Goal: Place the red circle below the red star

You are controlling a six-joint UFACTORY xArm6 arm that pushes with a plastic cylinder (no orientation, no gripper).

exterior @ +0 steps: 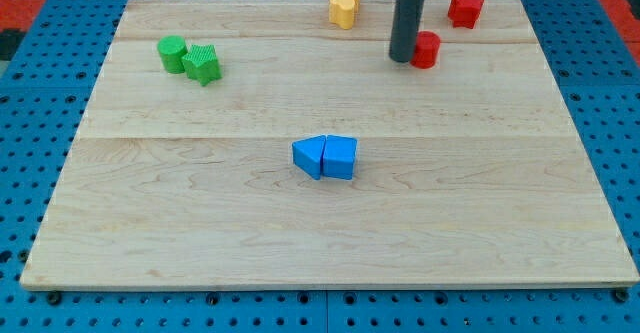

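My tip (404,59) sits touching the view-left side of the red circle (426,50); no gripper on this rig, just the bare rod. The red circle is below and to the view-left of the red star (464,9), near but apart from it, with the yellow blocks (345,2) well to the star's view-left. I'd push slowly toward the view's right through the circle's centre, stopping once it's straight under the star, without nudging the star.
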